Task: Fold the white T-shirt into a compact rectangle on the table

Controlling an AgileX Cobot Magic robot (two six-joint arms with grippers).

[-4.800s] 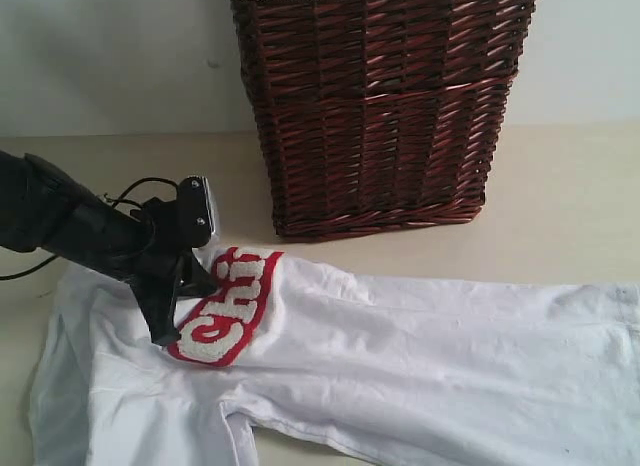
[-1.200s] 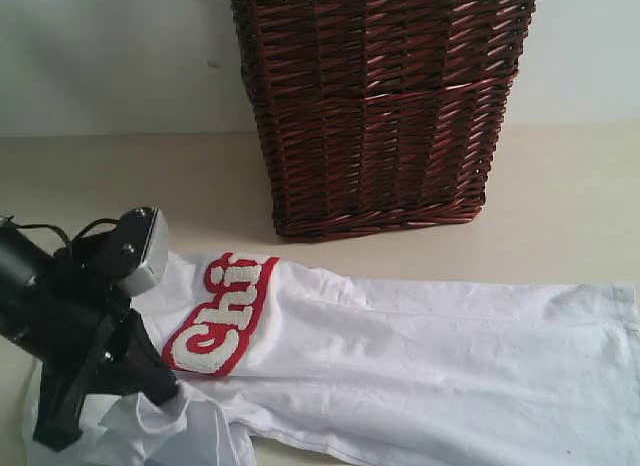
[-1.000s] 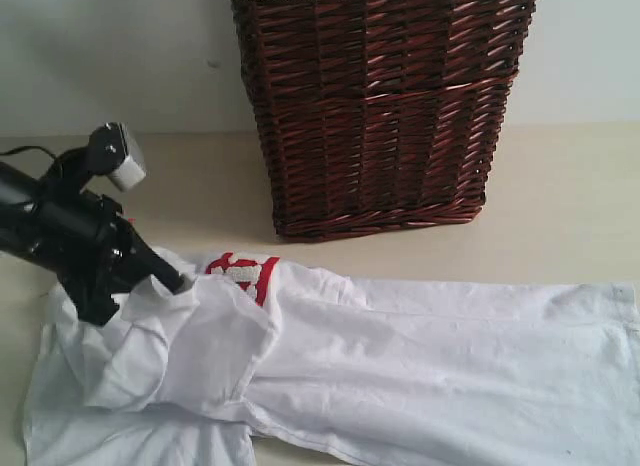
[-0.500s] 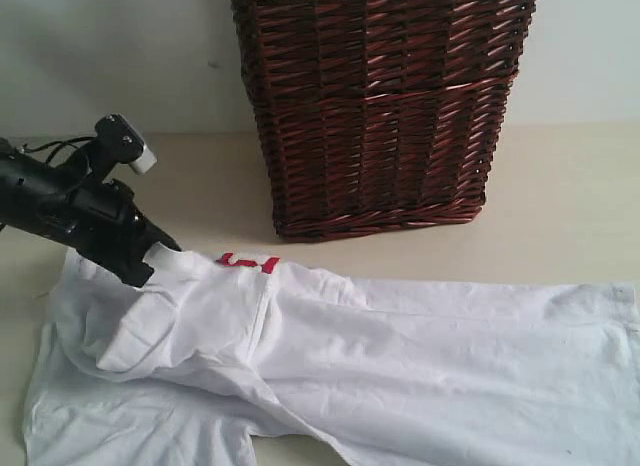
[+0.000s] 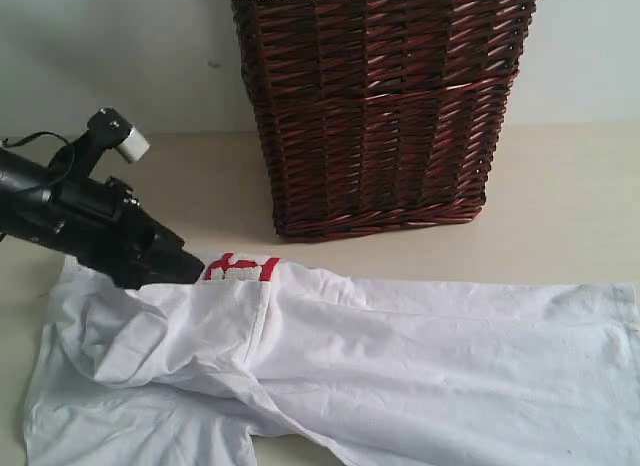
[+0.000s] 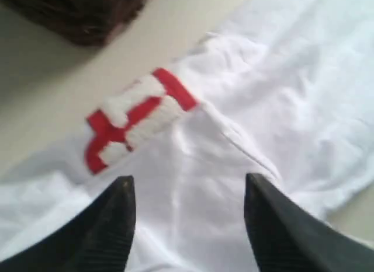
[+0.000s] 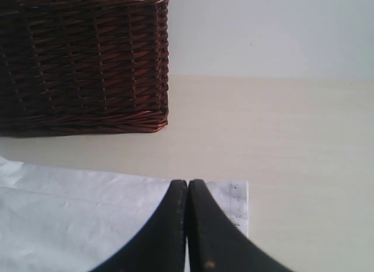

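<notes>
The left gripper (image 5: 186,270) hangs low over the white T-shirt (image 5: 420,356), which lies spread out on the table (image 5: 570,196). From the side I cannot see between its fingers. The left wrist view shows them well apart, with nothing held between them and only a turned-over flap of the shirt underneath. Just ahead of the fingertips, the red letters (image 6: 134,123) look out from under the edge of this flap. The wicker basket (image 5: 380,106) stands beyond the gripper, a little apart from the shirt. The right gripper (image 7: 187,187) does not appear in the exterior view. Its own camera shows its two fingers pressed together over a corner of the shirt. Whether cloth is pinched there, I cannot tell.
</notes>
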